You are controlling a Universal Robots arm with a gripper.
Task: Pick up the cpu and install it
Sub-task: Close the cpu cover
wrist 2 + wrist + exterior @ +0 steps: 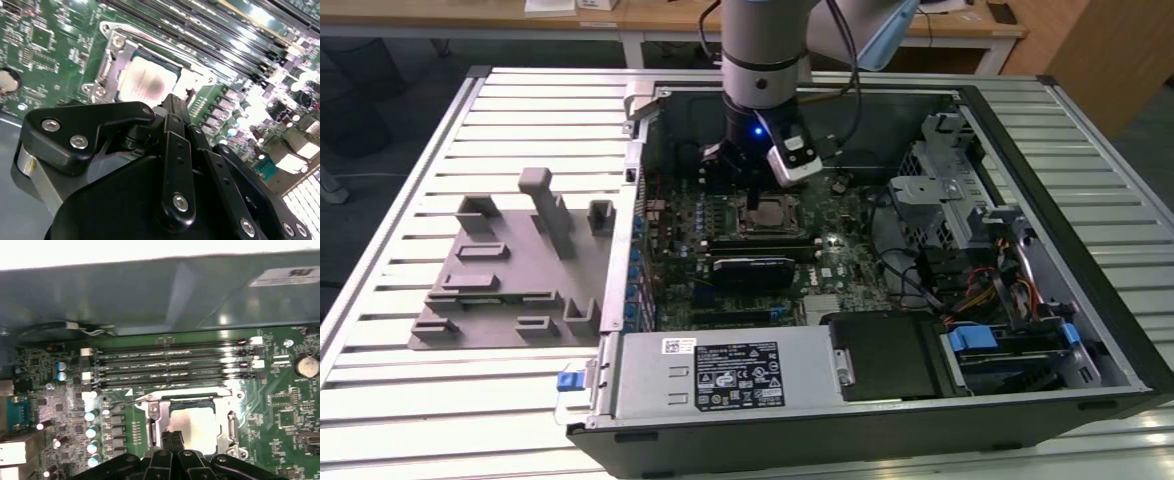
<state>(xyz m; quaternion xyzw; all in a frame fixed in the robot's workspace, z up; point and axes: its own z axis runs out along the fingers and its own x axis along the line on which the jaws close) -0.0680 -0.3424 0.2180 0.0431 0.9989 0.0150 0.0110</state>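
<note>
The cpu [770, 213] lies flat in the motherboard socket [744, 228], its pale silver top showing in both wrist views [149, 82] [199, 426]. The socket's metal frame [156, 412] stands around it. My gripper [754, 185] hangs straight above the socket inside the open computer case. Its black fingers are pressed together, tips just over the edge of the chip [173, 101] [171, 436], with nothing between them. I cannot tell whether the tips touch the chip.
A grey tray [507, 270] with upright holders sits on the slatted table at the exterior view's left. Long black memory slots [170, 365] run beside the socket. The power supply [720, 375] and drive cage [954, 200] crowd the case.
</note>
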